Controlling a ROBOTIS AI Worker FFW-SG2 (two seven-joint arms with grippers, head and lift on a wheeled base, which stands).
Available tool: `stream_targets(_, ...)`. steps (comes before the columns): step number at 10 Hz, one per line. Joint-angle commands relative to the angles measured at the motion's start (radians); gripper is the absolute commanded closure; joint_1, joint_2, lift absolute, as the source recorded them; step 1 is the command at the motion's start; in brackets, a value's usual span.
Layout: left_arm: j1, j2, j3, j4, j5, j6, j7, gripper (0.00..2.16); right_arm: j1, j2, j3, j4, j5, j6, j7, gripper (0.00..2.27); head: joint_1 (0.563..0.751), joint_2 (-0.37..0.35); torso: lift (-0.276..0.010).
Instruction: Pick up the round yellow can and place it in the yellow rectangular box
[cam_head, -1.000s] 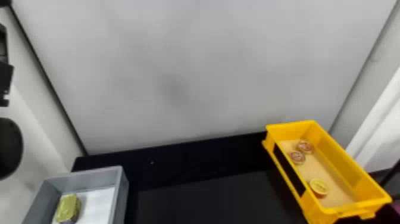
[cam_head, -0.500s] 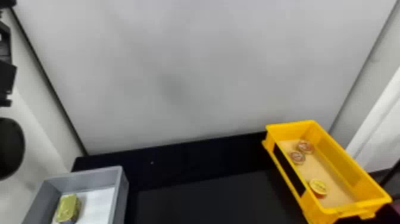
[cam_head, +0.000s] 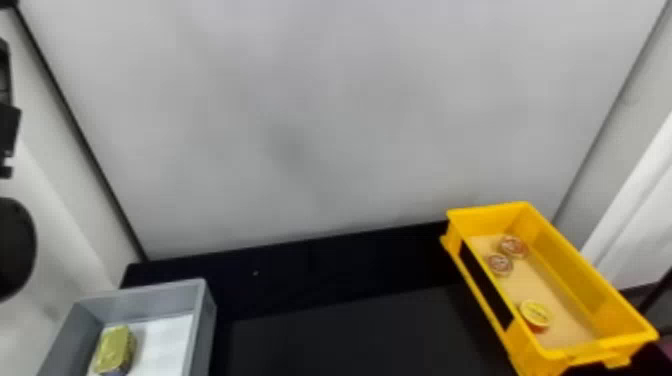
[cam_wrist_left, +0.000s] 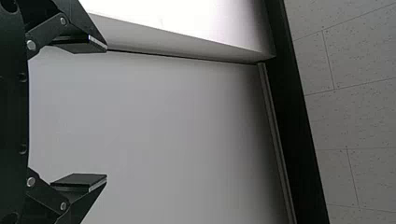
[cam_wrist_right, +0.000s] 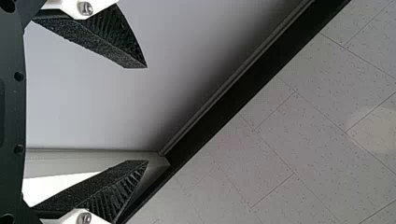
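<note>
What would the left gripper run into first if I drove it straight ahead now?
Probably the pale wall panel beyond the left gripper, whose fingers are open and empty. Nothing stands between them in the left wrist view, but I can't judge the gap or the exact contact spot.

Before me is a black table (cam_head: 345, 330). On it sits the yellow box (cam_head: 490, 220); the gray box (cam_head: 202, 325) stands well apart, to the yellow box's left, and between them I see a pale speck (cam_head: 255, 273).
</note>
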Motion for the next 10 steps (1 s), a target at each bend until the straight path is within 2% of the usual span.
stream_targets(1, 0.000, 0.000, 0.006, -0.003, 0.000, 0.000, 0.000, 0.28, 0.002, 0.000, -0.001, -0.001, 0.000, -0.001, 0.000, 0.04, 0.620, 0.020, 0.000)
stream_targets(10, -0.002, 0.008, 0.004, -0.003, 0.000, 0.000, 0.000, 0.27, 0.006, 0.003, 0.007, 0.008, 0.000, -0.018, -0.005, 0.05, 0.620, 0.020, 0.000)
